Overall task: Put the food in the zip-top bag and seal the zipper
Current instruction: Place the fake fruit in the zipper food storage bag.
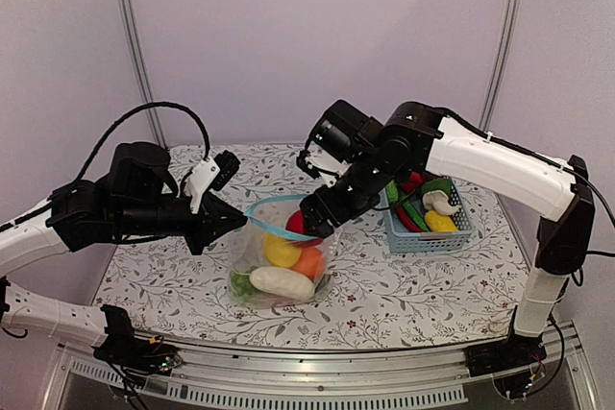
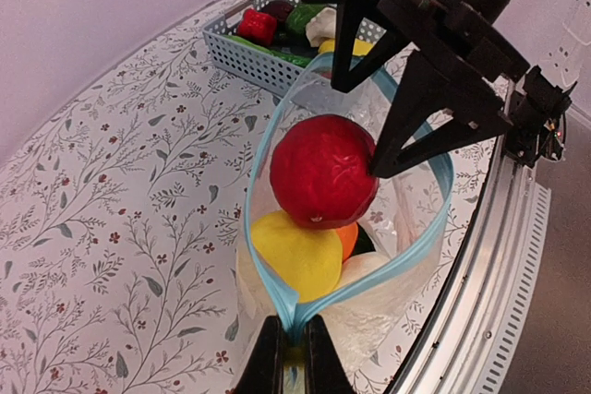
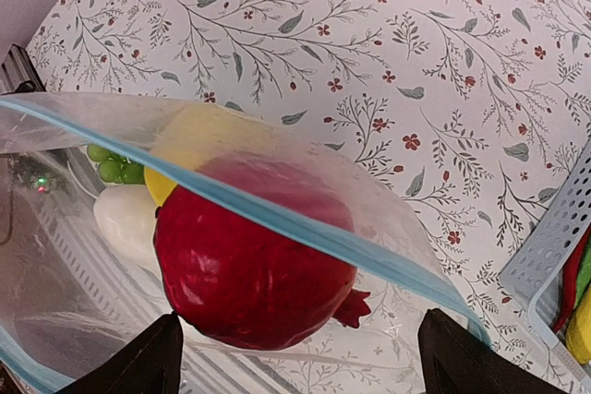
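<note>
Fingers (image 3: 138, 362) apart, right end effector (image 1: 319, 221) tilts down over pomegranate (image 2: 323, 171); left end effector (image 2: 294, 331) pinches zipper (image 3: 277, 217).

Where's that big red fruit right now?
In the left wrist view, the red fruit sits in the open mouth of the zip-top bag, just above the yellow lemon, between the right gripper's spread fingers.

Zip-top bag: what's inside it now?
Red pomegranate at the mouth, resting over a yellow lemon and an orange; white radish and green bunch at the bottom of the bag. Anything beneath them is covered.
</note>
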Controlling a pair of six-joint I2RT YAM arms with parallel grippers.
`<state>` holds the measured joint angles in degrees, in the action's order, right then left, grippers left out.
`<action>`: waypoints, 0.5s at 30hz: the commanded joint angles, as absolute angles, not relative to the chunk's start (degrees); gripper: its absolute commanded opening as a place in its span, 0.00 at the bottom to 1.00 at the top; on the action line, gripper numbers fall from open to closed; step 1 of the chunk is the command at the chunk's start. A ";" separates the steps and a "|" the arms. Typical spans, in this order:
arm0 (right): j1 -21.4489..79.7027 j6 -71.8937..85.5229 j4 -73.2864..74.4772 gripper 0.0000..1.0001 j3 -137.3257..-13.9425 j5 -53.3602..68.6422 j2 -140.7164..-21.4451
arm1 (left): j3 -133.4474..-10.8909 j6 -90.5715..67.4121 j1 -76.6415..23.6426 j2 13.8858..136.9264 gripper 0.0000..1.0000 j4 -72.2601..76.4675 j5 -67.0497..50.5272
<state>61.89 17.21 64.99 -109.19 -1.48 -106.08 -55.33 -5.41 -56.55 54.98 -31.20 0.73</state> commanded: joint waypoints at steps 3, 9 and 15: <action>62.31 18.57 63.19 0.89 -110.32 -0.70 -100.95 | -54.76 -5.45 -55.99 54.42 0.00 -30.14 0.79; 62.26 20.40 61.89 0.88 -108.37 -3.08 -94.75 | -54.76 -5.45 -55.99 54.34 0.00 -30.13 0.86; 62.01 22.15 61.82 0.87 -103.07 -9.96 -89.28 | -54.76 -5.45 -55.99 54.30 0.00 -30.14 0.88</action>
<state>61.87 20.21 62.06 -106.67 -4.80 -91.88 -55.33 -5.41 -56.55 54.98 -31.20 0.75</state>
